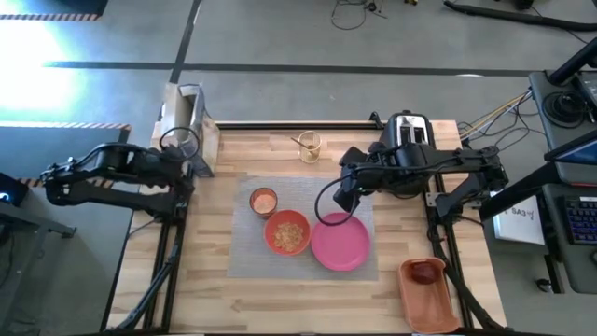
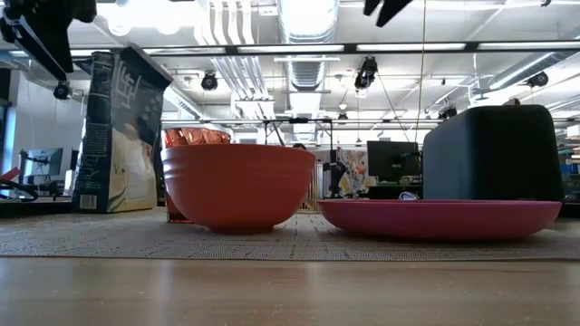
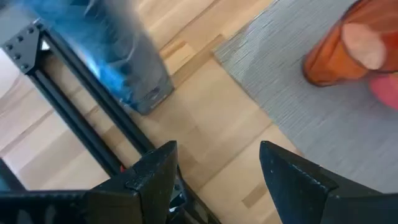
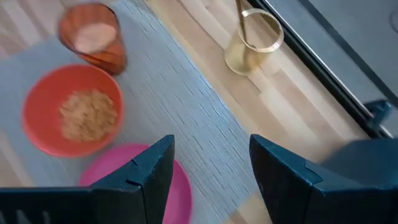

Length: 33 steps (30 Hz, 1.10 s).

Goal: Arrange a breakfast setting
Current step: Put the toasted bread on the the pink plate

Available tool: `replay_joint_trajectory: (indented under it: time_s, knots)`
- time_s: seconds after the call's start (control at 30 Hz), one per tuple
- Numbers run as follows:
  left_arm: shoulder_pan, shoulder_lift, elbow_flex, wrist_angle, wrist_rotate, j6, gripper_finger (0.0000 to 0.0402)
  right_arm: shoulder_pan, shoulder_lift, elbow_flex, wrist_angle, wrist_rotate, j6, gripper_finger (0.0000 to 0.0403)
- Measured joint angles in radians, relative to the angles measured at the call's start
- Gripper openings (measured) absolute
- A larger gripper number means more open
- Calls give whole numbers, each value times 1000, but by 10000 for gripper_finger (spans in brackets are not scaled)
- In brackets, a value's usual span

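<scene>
Placemat (image 1: 303, 229), grey woven, lies mid-table and carries three pieces: one pink plate (image 1: 340, 242) toward the right arm's side, one orange bowl (image 1: 287, 232) just beside it with cereal-like flakes inside, one orange cup (image 1: 263, 201) near the bowl on the far side. Plate sits empty, probably kept clear for food.

Off the mat: one gold holder (image 1: 309, 146) with a spoon handle standing in it, near the far table edge; one toaster (image 1: 408, 131) behind the right arm; one orange tray (image 1: 428, 294) at the near right corner holding something dark red, likely the apple. One carton (image 1: 182, 117) at far left.

Right gripper (image 1: 343, 201) hangs over the mat's far-right part, fingers spread, empty. Left gripper (image 1: 187, 166) waits beside the carton, fingers also apart, holding nothing.
</scene>
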Motion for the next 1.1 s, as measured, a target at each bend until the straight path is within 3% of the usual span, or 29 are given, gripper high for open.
replay_joint_trajectory:
  time_s: [0.27,0.53,0.83,1.1]
  knots:
    - [0,-122,2,8,-33,38,212,2,-5,-37,-198,169,62,199]
    - [0,-370,-109,170,-30,31,212,8,-61,-210,-176,200,164,199]
    - [0,-625,-341,444,141,180,212,38,-211,-548,152,74,248,199]
    - [0,-729,-475,540,211,232,212,63,-380,-754,479,41,125,199]
